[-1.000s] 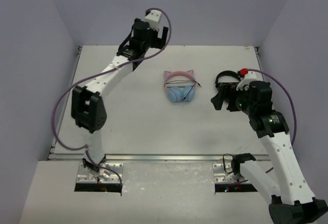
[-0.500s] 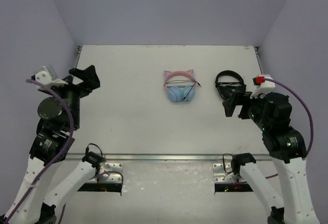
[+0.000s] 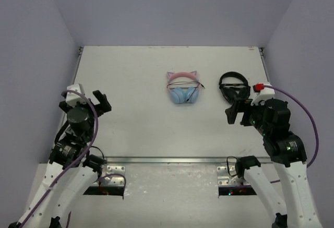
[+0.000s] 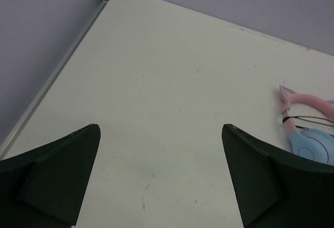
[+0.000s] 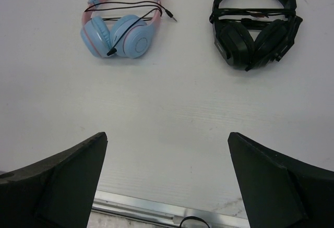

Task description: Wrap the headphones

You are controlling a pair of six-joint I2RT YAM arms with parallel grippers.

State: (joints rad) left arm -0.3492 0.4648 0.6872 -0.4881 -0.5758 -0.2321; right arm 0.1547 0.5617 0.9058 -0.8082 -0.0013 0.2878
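Jaws on both arms stand wide apart, gripping nothing. Since a second ago the left arm has swung back from the far side to the near left edge of the tabletop, and the right arm has drawn nearer too. The headphones lie unmoved at mid-far, cable looped across the headband, left of the black headphones. Wrapping looks finished.

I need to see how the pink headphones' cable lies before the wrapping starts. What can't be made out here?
- Left wrist view: the headphones are cut off by the right edge and a finger of the left gripper; one ear, one earcup show.
- Right wrist view: cat-ear tips cut off by the top edge.
- Top view: cable too thin to trace.
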